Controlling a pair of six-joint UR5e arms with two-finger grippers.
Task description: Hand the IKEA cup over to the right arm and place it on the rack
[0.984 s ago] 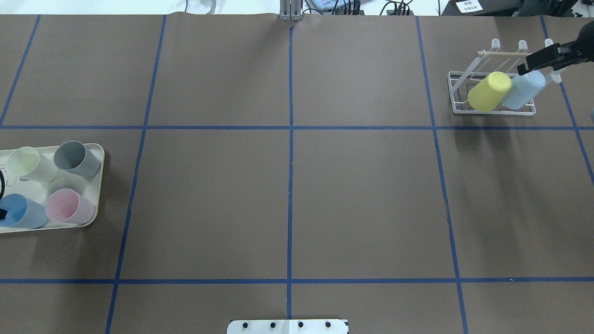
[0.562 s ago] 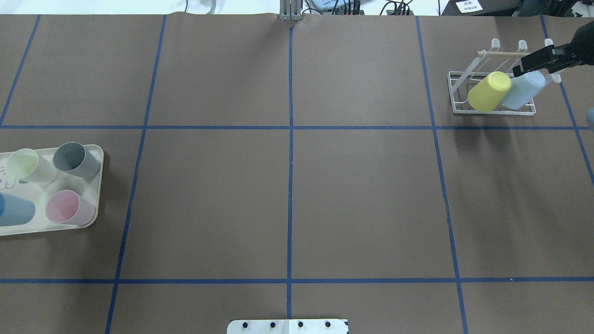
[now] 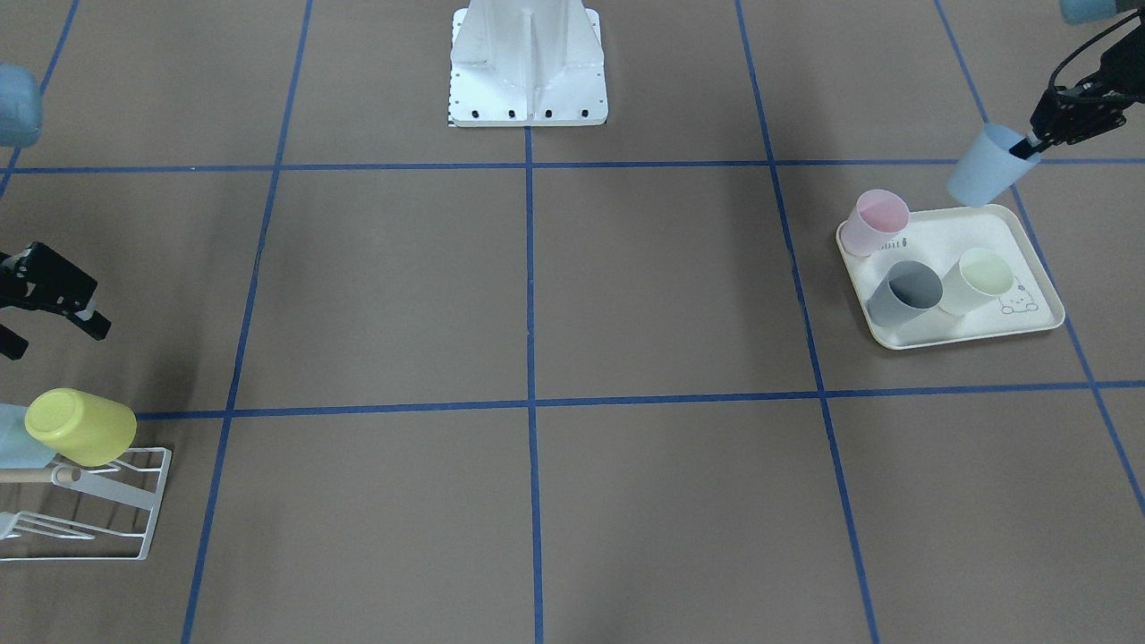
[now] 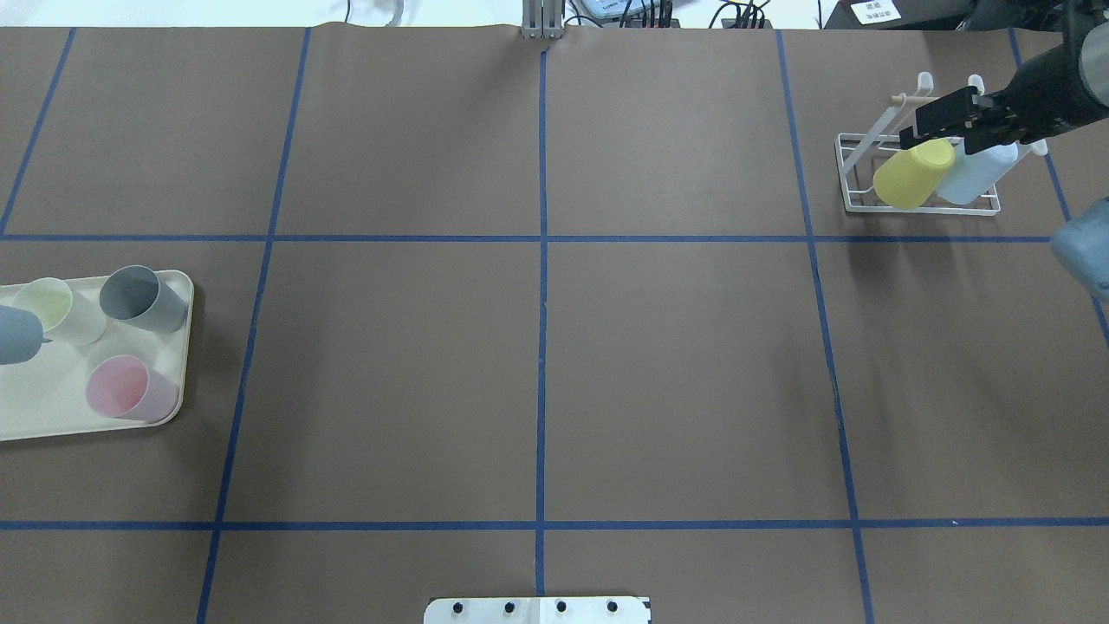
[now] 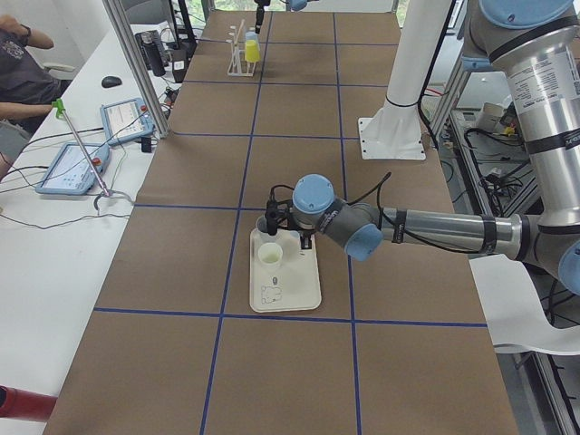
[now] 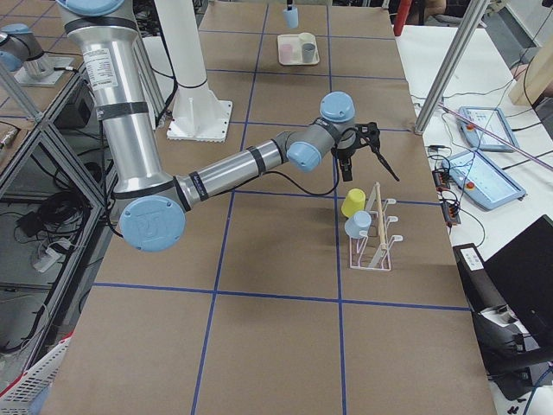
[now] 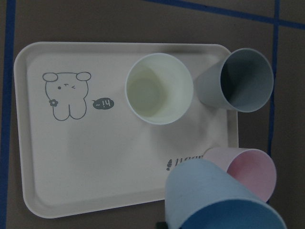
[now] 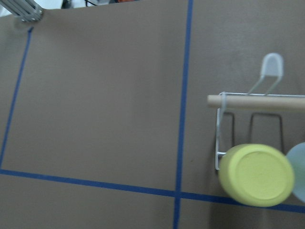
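The left end effector (image 3: 1030, 143) is clamped on the rim of the blue cup (image 3: 979, 170) and holds it tilted in the air, over the edge of the tray (image 3: 1029, 324) by the pink cup (image 3: 881, 219). 3 cups stand on the tray: pink, grey (image 3: 906, 292) and pale green (image 3: 981, 277). The right end effector (image 3: 54, 338) hangs above the table (image 3: 537, 295) near the rack (image 4: 920, 211), jaws apart and empty. The rack carries 2 cups, yellow (image 4: 911, 173) and pale blue (image 4: 979, 169).
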